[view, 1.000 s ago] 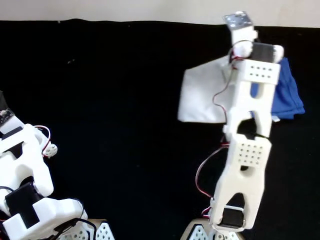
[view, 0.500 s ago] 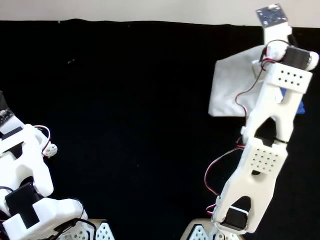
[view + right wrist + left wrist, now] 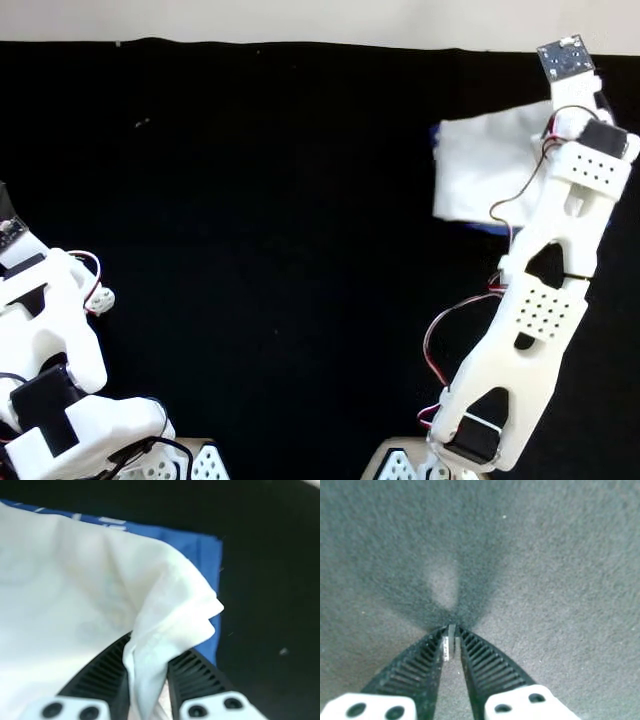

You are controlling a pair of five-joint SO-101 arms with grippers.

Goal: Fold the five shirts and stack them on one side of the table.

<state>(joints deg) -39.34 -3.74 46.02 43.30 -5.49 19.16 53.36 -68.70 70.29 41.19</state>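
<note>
Here the black surface (image 3: 250, 200) carries the folded white shirt (image 3: 485, 170) at its far right, draped over the blue shirt (image 3: 200, 545). The right claw (image 3: 150, 647) pinches a white corner; I would line the edges up with the blue below before releasing. The left claw (image 3: 451, 630) is pressed together, well apart.

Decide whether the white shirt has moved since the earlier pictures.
Yes. Held in the right hand, the white shirt has moved rightward, from beside the blue shirt to over it.
</note>
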